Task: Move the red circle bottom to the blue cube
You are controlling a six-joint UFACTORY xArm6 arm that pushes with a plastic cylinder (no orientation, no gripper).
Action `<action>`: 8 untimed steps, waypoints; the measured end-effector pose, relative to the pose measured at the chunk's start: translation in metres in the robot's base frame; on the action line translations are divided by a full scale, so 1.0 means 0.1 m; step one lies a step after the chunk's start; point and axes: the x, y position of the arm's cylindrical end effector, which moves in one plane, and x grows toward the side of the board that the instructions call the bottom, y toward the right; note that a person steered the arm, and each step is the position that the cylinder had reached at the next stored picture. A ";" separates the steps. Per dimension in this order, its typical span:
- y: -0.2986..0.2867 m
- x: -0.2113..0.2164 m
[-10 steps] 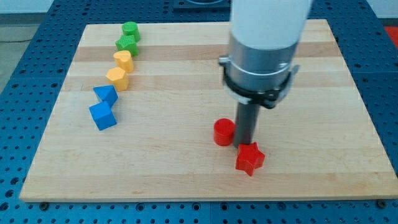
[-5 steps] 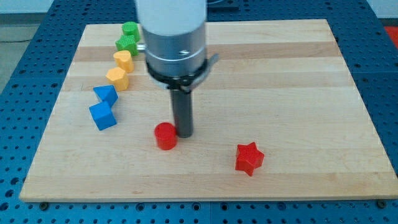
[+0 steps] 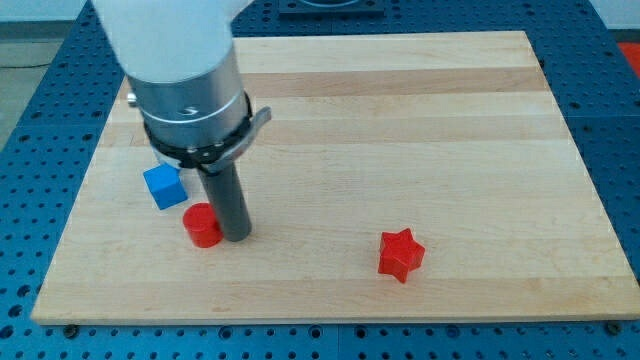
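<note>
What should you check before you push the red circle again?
1. My tip touches the red circle on its right side in the view: ok.
2. Red circle sits below the blue cube: ok, slightly toward the view's right.
3. Circle and cube apart, not bumping: ok.
4. Red star out of the way, far on the view's right: ok.
5. Circle on the board, away from its bottom edge: ok.
6. Other blocks behind the arm: cannot tell, hidden.

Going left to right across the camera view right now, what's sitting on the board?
Blue cube → red circle → my tip, right against the circle's right side → red star. The arm hides the other blocks.
</note>
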 end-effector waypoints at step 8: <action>-0.44 0.14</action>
